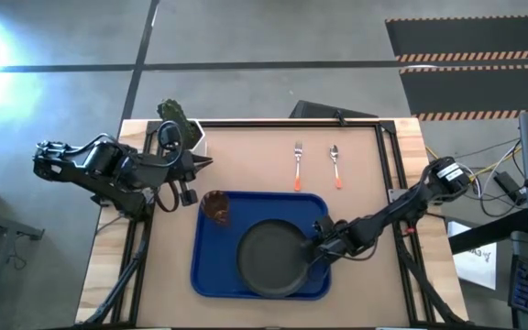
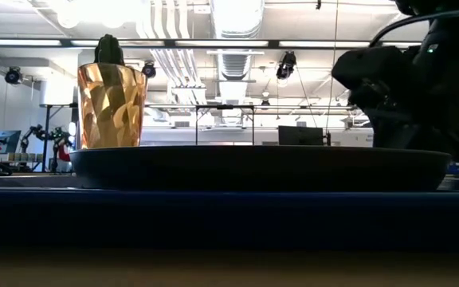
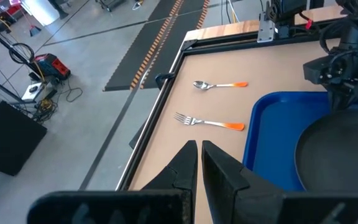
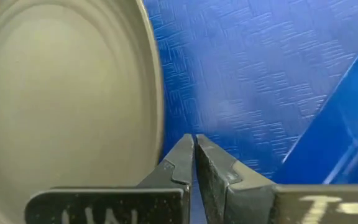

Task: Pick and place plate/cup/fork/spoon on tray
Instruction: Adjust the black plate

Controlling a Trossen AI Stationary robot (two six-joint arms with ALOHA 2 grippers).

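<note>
The dark grey plate (image 1: 271,259) lies on the blue tray (image 1: 211,266), toward its right half. The amber cup (image 1: 216,207) stands upright in the tray's far left corner; it also shows in the low view (image 2: 111,105). The fork (image 1: 298,166) and the spoon (image 1: 335,166) lie side by side on the table beyond the tray, orange handles toward the tray. My right gripper (image 4: 194,142) is shut, low over the tray floor, right beside the plate's right rim (image 4: 156,93). My left gripper (image 1: 204,162) is shut and empty, above the table left of the fork. My right gripper's shut fingers (image 4: 179,158) stand at the plate's right rim, slanting down from the table's right. I cannot tell whether they touch the rim.
A white pot with a green cactus (image 1: 177,122) stands at the table's far left corner, next to my left gripper. A dark frame rail (image 1: 388,156) runs along the table's far and right edges. Bare table lies between the tray and the cutlery.
</note>
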